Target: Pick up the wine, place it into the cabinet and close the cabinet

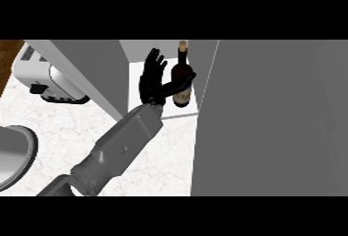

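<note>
The wine bottle [181, 76] is dark with a pale cap and a light label. It stands upright on the white floor of the open cabinet [187, 111]. My left hand [151, 85] is just left of the bottle, inside the cabinet opening. Its fingers [155, 62] point straight up and away from the bottle. Only the thumb [178, 84] reaches across and touches the bottle's body. The grey forearm [119, 145] comes in from the lower left. My right hand does not show.
The cabinet's right door [272, 120] stands open and fills the right half of the view. The left door [92, 76] is open too. A white toaster [51, 80] sits at the back left. A grey round rim [17, 156] shows at the left edge, on the marble counter [170, 156].
</note>
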{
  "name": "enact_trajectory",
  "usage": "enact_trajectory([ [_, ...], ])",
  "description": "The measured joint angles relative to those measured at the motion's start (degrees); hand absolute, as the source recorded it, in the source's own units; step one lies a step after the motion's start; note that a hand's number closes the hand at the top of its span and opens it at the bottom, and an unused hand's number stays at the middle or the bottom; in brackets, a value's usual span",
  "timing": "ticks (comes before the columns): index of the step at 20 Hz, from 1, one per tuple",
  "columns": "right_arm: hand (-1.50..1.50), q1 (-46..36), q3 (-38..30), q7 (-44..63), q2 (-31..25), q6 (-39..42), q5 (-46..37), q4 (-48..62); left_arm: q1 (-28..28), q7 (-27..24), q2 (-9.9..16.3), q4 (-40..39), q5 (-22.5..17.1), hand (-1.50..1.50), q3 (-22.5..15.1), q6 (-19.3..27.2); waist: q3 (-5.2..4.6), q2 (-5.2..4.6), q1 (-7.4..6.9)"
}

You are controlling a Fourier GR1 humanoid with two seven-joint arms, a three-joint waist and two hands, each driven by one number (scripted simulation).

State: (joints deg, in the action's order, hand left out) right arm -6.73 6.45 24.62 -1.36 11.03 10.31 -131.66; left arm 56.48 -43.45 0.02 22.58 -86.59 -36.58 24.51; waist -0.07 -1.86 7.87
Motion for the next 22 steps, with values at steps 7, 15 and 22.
enact_trajectory([
  [7,-1.50,-0.23,-0.50,-0.77,-0.07,0.13,-0.19,1.01,2.43,-0.37,-0.01,-2.93,0.76,-1.50,-4.49,2.87,0.03,-0.03,-0.49],
  [15,-1.50,-0.28,-0.52,-0.64,-0.03,0.12,0.15,1.31,3.39,-2.08,-0.01,-1.97,1.60,-1.50,-8.77,4.10,0.02,0.22,-1.31],
  [22,-1.50,1.13,0.89,-0.18,0.43,-0.35,-0.84,-0.12,3.76,-4.65,0.04,0.42,-0.03,-1.50,-9.96,5.33,0.03,0.48,-1.90],
])
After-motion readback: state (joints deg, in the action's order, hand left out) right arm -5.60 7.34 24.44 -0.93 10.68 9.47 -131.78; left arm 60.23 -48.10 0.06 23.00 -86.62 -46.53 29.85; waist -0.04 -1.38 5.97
